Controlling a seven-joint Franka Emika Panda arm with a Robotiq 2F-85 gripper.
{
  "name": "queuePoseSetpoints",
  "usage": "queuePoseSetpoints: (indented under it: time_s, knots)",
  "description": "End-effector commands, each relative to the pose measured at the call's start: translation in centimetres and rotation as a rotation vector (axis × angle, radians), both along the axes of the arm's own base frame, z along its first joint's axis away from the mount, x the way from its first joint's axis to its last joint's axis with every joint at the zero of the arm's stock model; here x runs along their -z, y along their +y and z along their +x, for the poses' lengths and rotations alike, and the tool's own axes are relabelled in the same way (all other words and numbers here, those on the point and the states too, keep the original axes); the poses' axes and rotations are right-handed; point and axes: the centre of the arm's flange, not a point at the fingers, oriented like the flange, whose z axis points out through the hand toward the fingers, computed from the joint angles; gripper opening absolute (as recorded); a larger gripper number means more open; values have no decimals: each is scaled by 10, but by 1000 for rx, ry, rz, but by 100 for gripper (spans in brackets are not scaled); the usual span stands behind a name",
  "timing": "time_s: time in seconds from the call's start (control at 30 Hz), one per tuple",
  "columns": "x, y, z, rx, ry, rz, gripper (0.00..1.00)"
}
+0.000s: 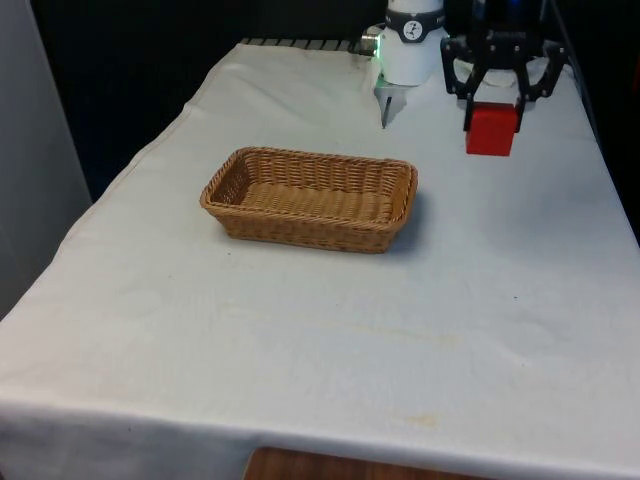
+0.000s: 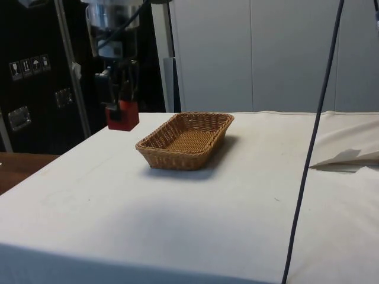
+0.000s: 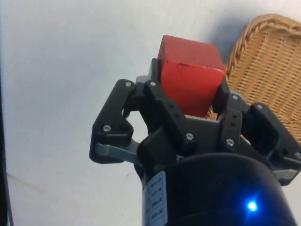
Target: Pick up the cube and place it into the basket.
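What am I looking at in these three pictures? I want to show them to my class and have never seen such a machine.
It is a white robot arm with a black two-fingered claw. One picture looks across the table, one comes from the table's side, one from a camera on the arm's wrist. On the white cloth stands a woven basket, with nothing in it. The claw grips a red cube, held above the cloth, beside the basket and not yet over it.

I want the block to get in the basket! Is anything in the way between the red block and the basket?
Nothing visible is. The gripper holds the red cube above the white cloth, and only bare cloth lies between it and the wicker basket. The basket looks empty, so only its low rim has to be cleared.
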Motion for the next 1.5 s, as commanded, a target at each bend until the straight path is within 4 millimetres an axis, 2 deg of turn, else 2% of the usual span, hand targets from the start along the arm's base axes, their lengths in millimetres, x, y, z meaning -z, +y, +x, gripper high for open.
queuePoseSetpoints:
  time_s: [0.0, 0.23, 0.57, 0.8, 0.83, 0.97, 1.1, 1.13, 1.27, 1.37, 1.47]
  knots:
    - [0, -2, -1, 2, 1, -2, 2]
    - [-1, -23, -15, 11, 7, -14, 2]
    - [-1, -42, -26, 20, 21, -32, 2]
    - [-2, -64, -37, 25, 25, -40, 2]
    - [-2, -61, -35, 26, 30, -43, 2]
    - [-2, -75, -42, 27, 30, -45, 2]
    - [3, -93, -45, 30, 37, -48, 2]
    - [2, -89, -44, 32, 44, -54, 2]
    - [11, -110, -48, 34, 43, -47, 2]
    - [13, -114, -50, 37, 53, -56, 2]
    - [22, -130, -52, 37, 51, -43, 2]
